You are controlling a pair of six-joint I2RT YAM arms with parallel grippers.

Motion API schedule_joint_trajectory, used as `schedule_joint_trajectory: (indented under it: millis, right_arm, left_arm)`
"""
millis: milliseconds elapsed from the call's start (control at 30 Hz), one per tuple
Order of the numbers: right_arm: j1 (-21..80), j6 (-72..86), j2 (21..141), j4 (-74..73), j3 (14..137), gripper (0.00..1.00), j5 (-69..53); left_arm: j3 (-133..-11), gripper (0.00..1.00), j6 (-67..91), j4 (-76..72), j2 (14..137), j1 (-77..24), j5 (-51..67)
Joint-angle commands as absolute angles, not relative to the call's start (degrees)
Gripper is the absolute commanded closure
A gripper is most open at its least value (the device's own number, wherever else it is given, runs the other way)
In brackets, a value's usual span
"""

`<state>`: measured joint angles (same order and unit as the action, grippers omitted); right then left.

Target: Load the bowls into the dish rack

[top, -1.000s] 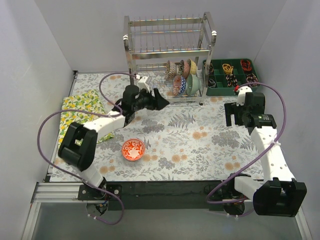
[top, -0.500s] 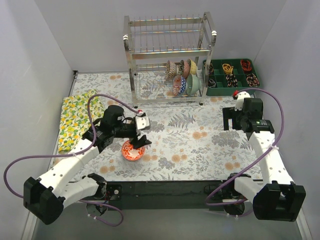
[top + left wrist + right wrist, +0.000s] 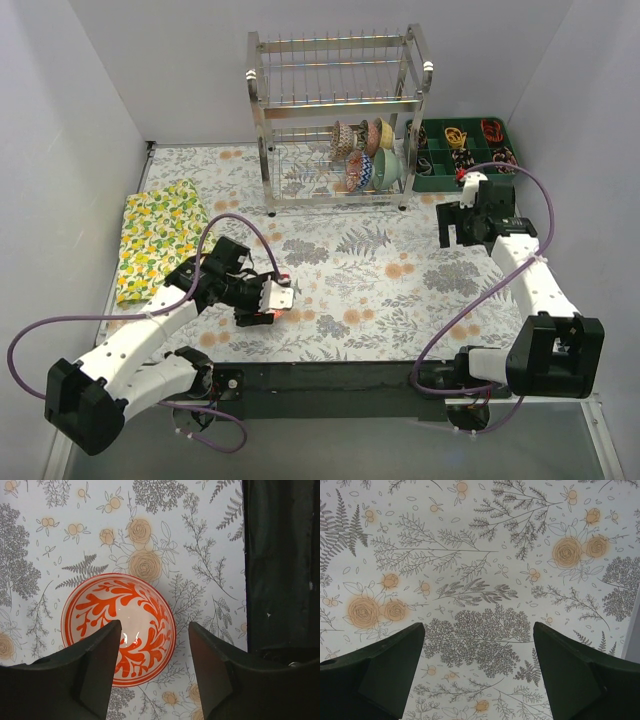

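The orange-red patterned bowl (image 3: 118, 629) sits upright on the floral table cover near the front edge. My left gripper (image 3: 258, 312) hangs right over it and hides most of it in the top view. In the left wrist view the left gripper (image 3: 155, 675) is open, with its left finger over the bowl and its right finger outside the rim; whether they touch the bowl cannot be told. Several other bowls (image 3: 366, 152) stand on edge in the lower tier of the chrome dish rack (image 3: 340, 70). My right gripper (image 3: 458, 228) is open and empty over bare cover (image 3: 477, 675).
A green compartment tray (image 3: 437, 182) with small items stands right of the rack, close behind the right gripper. A yellow lemon-print cloth (image 3: 158, 235) lies at the left edge. The black front rail (image 3: 280, 565) runs close beside the bowl.
My left arm has swung back from the rack to the front and come down over the orange-red bowl. My right gripper has shifted slightly towards the middle.
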<state>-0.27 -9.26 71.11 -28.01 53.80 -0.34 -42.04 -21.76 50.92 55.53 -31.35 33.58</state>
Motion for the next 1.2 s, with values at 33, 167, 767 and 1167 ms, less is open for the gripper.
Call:
schedule_joint_trajectory:
  millis: [33,167,767,1167]
  right_arm:
    - [-0.09,-8.96,74.96,-23.12,58.97,0.02,-3.33]
    - [-0.09,-7.92,77.25,-22.24,59.59,0.02,-2.99]
    - [-0.09,-6.33,80.95,-20.39,61.61,0.03,-4.22]
    - [-0.09,-5.98,79.37,-20.57,60.12,0.04,-4.57]
  left_arm:
    - [-41.31,0.46,-27.51,55.37,55.46,-31.2,28.75]
    - [-39.38,0.48,-26.02,53.18,56.33,-31.29,27.16]
    - [-35.24,0.89,-24.7,44.74,59.94,-31.29,22.59]
    - [-48.68,1.0,-22.16,46.86,59.39,-31.29,23.9]
